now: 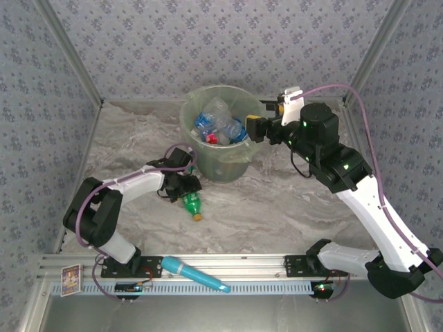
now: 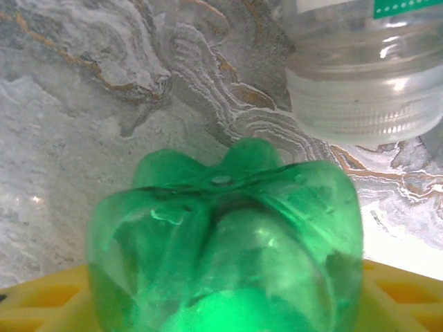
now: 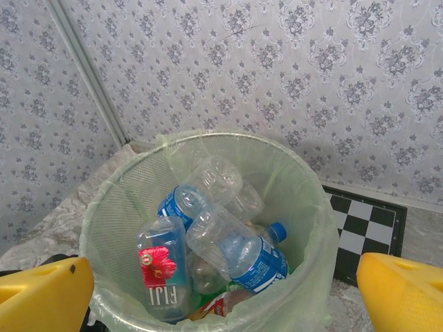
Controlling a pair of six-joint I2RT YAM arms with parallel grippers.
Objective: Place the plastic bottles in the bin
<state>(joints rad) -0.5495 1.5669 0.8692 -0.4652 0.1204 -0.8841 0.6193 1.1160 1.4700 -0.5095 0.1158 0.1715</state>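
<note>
My left gripper is low over the grey, marble-veined table, left of centre in the overhead view. Its yellow fingers lie on either side of a green bottle that rests on its side just below and left of the bin. In the wrist view the bottle's lobed base fills the lower middle, and I cannot tell whether my pads are pinching it or only flanking it. A clear ribbed bottle sits in the upper right of that view, on the same swirled surface.

My right gripper hangs at the bin's right rim with its fingers spread wide and nothing between them. Below it, the pale green bin with its thin liner holds several bottles, blue-labelled clear ones and one with a red flower.

Patterned grey wallpaper closes the space on three sides, with metal posts at the corners. A black-and-white checkered board lies by the wall beyond the bin. Along the bottom of the overhead view, a teal stick lies across the aluminium rail, and a small card sits at the rail's left end.
</note>
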